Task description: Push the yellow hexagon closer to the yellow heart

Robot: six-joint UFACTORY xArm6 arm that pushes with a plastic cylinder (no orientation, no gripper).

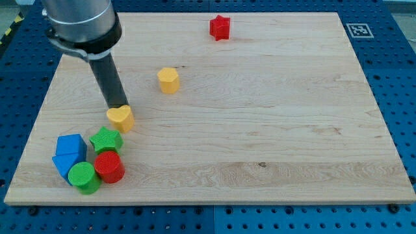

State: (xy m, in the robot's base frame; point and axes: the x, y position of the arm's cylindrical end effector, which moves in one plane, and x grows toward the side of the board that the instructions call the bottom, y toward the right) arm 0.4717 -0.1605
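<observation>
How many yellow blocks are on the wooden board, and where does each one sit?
2. The yellow hexagon sits alone toward the view's upper left. The yellow heart lies below and left of it, just above the green star, with my tip at its top edge.

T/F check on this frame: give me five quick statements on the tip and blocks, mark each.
1. My tip is at the yellow heart, on its top edge in the view. True.
2. The yellow hexagon touches the yellow heart. False: bare board lies between them; the hexagon sits up and to the view's right of the heart.
3. The red star stands alone near the view's top. True.
4. The green star is at the view's right edge. False: it is in the cluster at the lower left, beside the blue blocks, the red cylinder and the green cylinder.
5. My tip is against the hexagon. False: it is by the heart, apart from the hexagon.
</observation>
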